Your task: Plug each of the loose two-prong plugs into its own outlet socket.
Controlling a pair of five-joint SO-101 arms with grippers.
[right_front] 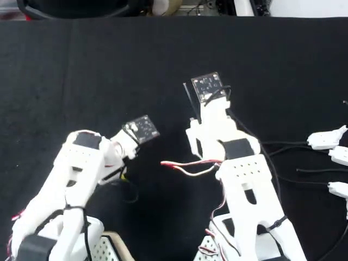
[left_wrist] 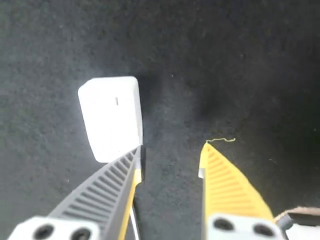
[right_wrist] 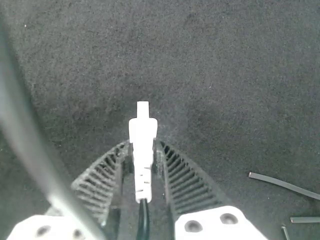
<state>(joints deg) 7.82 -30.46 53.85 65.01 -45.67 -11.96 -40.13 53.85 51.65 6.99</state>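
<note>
At my right arm (right_front: 244, 179), the right pincer (right_wrist: 142, 150) is closed narrowly on a white plug (right_wrist: 143, 127). Both ribbed fingers (right_wrist: 102, 175) press its sides, and its slim tip sticks out past the fingertips above the black worktop (right_wrist: 225, 60). A black cord (right_wrist: 143, 220) runs from the back of the plug down between the fingers. Loose lengths of black cable (right_wrist: 280, 184) lie on the cloth off to one side.

At my left arm (right_front: 70, 179), the left pincer (left_wrist: 172, 147) stands partly open with nothing between its fingers. The tip of its grey finger (left_wrist: 107, 185) meets the near edge of a white socket block (left_wrist: 110, 117), while the yellow finger (left_wrist: 225, 185) hangs over bare cloth. The block lies flat on the worktop with one short slot visible in its top face, and it sits outside the gap, beside the grey finger. I cannot tell whether the finger actually presses on it.

From the high camera, the two arms sit side by side, with my right one stretched further up the worktop than my left. A red and white wire (right_front: 187, 166) loops between them. Well off to the right, near the worktop's edge, lie several white connectors (right_front: 325, 140) on black leads (right_front: 283, 147), apart from both arms.
</note>
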